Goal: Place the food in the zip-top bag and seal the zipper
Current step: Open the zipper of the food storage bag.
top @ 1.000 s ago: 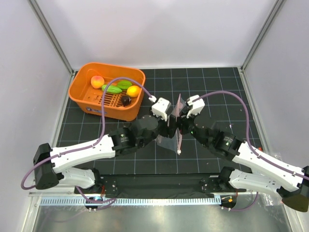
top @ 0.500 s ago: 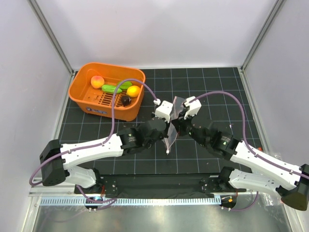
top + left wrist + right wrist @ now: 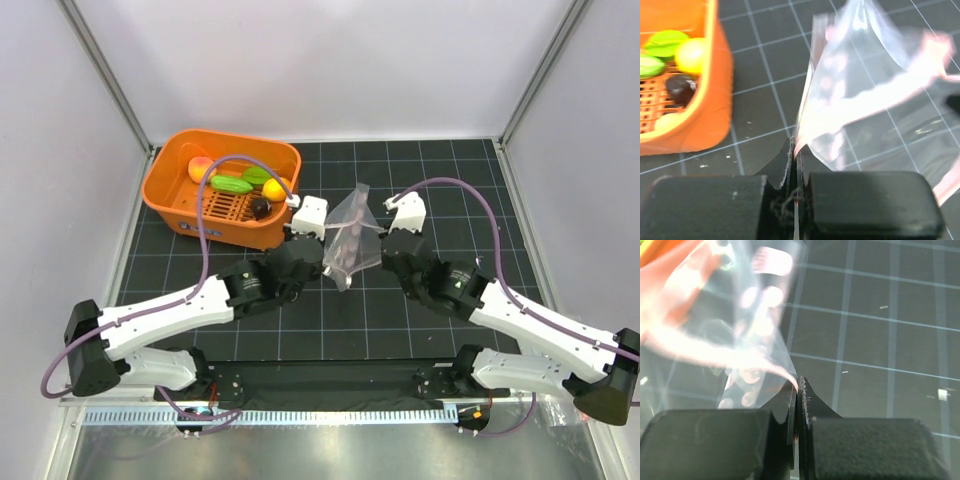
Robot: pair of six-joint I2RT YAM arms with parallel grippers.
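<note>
Arms drawn apart since a second ago, zip-top bag [image 3: 352, 232] now spread wide between them, left gripper [image 3: 793, 152] pinched tight on its 9 o'clock edge, right gripper [image 3: 798, 387] clamped on its 3 o'clock edge, food [image 3: 232, 184] in orange basket [image 3: 180, 218] at 10 o'clock of the bag

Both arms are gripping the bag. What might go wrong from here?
1. Both the left gripper and right gripper are shut on the zip-top bag, each pinching only a thin edge of film; pulling it wider may slip it free.
2. All the food sits in the orange basket, and no gripper is free to fetch it; releasing one side would likely let the bag sag shut.
</note>
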